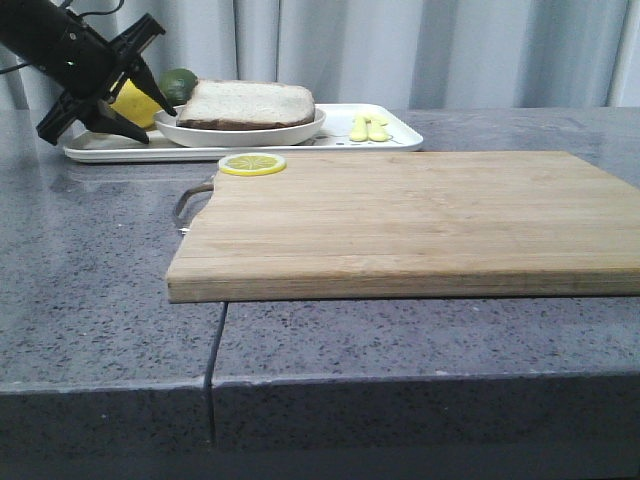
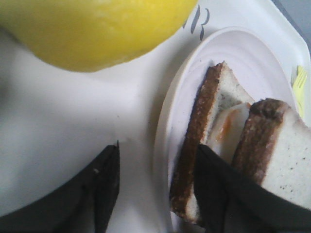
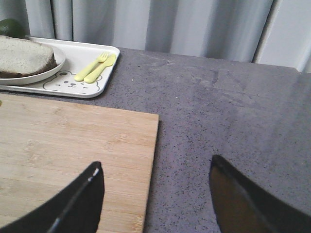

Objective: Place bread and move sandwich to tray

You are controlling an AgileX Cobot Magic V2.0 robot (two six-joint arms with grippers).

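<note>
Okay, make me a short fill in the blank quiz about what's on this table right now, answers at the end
1. The round white plate holding the egg sandwich sits on the white rectangular ____.
2. The lemon slice lies on the wooden cutting ____.
3. The left gripper is ____, beside the plate.

Answers: tray; board; open

No readable word, brand or number showed anywhere. The tray (image 3: 104, 73) carried a bear line drawing (image 3: 72, 81) and a few letter-like marks.
</note>
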